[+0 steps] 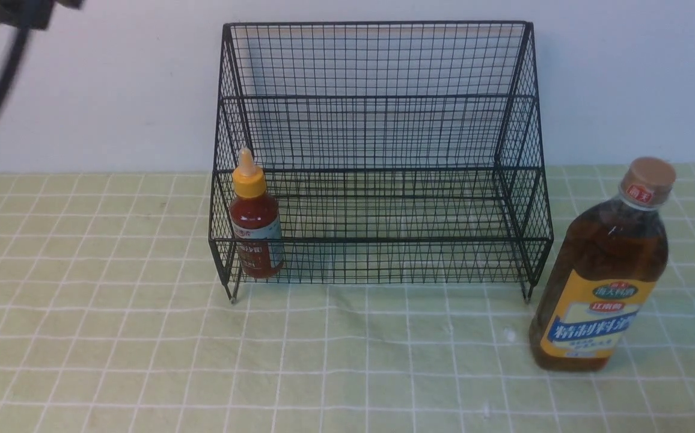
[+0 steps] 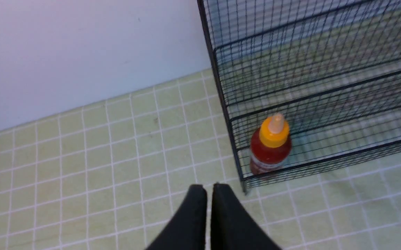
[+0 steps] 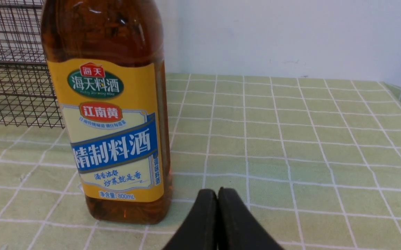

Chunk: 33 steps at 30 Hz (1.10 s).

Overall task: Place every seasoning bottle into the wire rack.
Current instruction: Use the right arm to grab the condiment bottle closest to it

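On my front feed I see a pale green tablecloth [image 1: 113,337] covering the whole work surface. It is printed with a grid of thin white lines and lies slightly wrinkled, with a few small white specks [image 1: 508,332] on it toward the right. Behind it a plain white wall [image 1: 95,90] rises from the far edge of the cloth and fills the background. On my left wrist feed I can also make out a small dark smudge [image 2: 156,121] on one square of the cloth, near where it meets the wall.
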Motion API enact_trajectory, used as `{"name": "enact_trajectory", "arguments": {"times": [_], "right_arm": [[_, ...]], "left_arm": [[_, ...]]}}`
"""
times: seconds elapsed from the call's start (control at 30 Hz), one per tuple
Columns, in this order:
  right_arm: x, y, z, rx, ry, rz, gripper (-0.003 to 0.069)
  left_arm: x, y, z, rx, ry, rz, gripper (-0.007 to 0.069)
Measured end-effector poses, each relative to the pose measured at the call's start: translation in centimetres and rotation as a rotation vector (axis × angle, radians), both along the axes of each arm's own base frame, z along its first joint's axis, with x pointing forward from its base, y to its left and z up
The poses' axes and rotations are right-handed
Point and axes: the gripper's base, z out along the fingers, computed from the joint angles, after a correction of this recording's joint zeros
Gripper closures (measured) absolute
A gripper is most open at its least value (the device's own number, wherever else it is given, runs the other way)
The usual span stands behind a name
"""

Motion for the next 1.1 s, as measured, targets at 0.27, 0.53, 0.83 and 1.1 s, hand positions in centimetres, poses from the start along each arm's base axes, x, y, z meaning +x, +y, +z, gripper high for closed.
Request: {"name": "enact_trajectory", "arguments": {"times": [0.27,0.53,0.83,1.1], "right_arm": [[0.0,0.0,0.0,0.000,0.000,0.000,0.0673],[0.0,0.0,0.0,0.000,0.000,0.000,0.0673],[0.0,0.0,0.0,0.000,0.000,0.000,0.0673],[0.0,0.0,0.0,0.000,0.000,0.000,0.0673]], "left_arm": [[-7.7,2.2,2.0,-0.137,-0.104,-0.059,0.0631],[-9.7,3.0,0.2,-0.140,-0.085,-0.063,0.0631],[-11.0,3.5,0.7,-0.144,-0.135,-0.082,0.0631],[-13.9,4.6,0.1,-0.171,-0.257,-0.100,0.0631]]}}
